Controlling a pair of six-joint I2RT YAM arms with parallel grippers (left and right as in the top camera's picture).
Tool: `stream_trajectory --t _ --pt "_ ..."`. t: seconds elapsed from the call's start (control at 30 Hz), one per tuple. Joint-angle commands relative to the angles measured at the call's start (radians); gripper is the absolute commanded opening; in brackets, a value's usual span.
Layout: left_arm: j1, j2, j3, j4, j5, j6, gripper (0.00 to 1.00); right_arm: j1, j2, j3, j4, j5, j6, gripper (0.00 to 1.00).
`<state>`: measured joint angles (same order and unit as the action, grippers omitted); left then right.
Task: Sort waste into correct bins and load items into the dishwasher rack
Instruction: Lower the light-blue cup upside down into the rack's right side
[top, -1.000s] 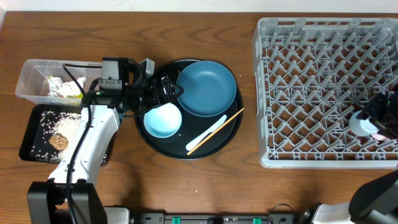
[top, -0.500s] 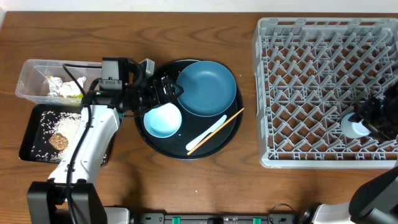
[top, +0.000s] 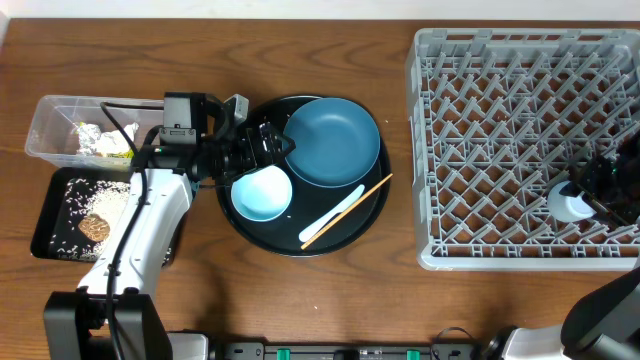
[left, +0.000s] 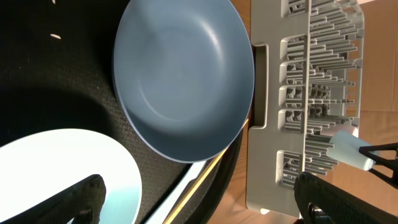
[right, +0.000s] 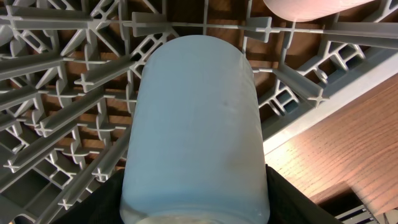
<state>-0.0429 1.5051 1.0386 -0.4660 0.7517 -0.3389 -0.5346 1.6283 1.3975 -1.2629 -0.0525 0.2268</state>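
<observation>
My right tool (top: 600, 188) pinches the pale blue cup (right: 196, 118) low over the rack's (top: 500, 100) near-right corner. Risk: released tilted, it catches the pegs (right: 62, 81) and tips over. The left tool (top: 266, 143) sits spread wide beside the bowl (top: 261, 193).

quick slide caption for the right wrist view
Right tool holds a small pale blue cup over the dishwasher rack pegs, close to the rack's edge.

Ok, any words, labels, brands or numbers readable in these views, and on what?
None can be read.
The snack wrapper in the clear tub may carry print, but it is too small to tell.
The pale blue cup, blue plate and dishwasher rack show no markings.
</observation>
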Motion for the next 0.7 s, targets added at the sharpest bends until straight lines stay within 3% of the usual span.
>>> stream_trajectory --t 0.0,0.4,0.67 --pt "0.003 -0.002 0.010 -0.001 -0.009 0.013 0.98 -0.008 0.006 -0.006 -0.001 -0.003 -0.007 0.42" --pt "0.003 -0.002 0.010 -0.001 -0.009 0.013 0.98 -0.009 0.006 -0.006 0.014 0.042 0.005 0.32" --pt "0.003 -0.002 0.010 -0.001 -0.009 0.013 0.98 -0.009 0.006 -0.016 0.027 0.041 0.005 0.33"
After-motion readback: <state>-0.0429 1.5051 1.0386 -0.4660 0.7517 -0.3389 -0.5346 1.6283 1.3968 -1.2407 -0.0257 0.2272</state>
